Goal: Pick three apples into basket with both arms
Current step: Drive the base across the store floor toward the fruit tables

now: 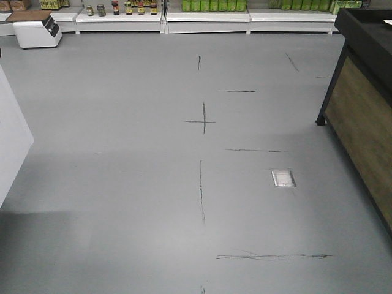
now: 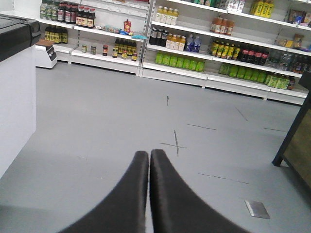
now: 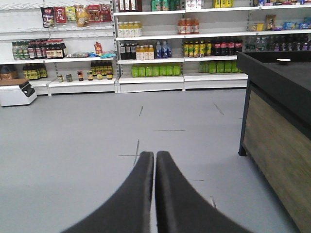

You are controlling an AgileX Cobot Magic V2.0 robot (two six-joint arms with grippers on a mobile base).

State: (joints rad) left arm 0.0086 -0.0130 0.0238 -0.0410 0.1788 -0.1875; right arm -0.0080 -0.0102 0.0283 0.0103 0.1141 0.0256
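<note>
Zero apples, no basket showing in any view; cannot tell where they are lying. Left gripper (image 2: 148, 160) and right gripper (image 3: 155, 158) pointing over floor (image 1: 122, 153), jaws pressing together, carrying nothing. Risks: right arm clipping tabletop (image 3: 279, 73) edge nearby; grippers arriving unopened, knocking apples rolling.

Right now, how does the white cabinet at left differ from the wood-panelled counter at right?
The white plain-sided cabinet has smooth white walls; the black-framed wood-panelled counter shows brown grain panels. The cabinet stands at the left edge of the grey floor, the counter at the right edge. Both carry black tops.
</note>
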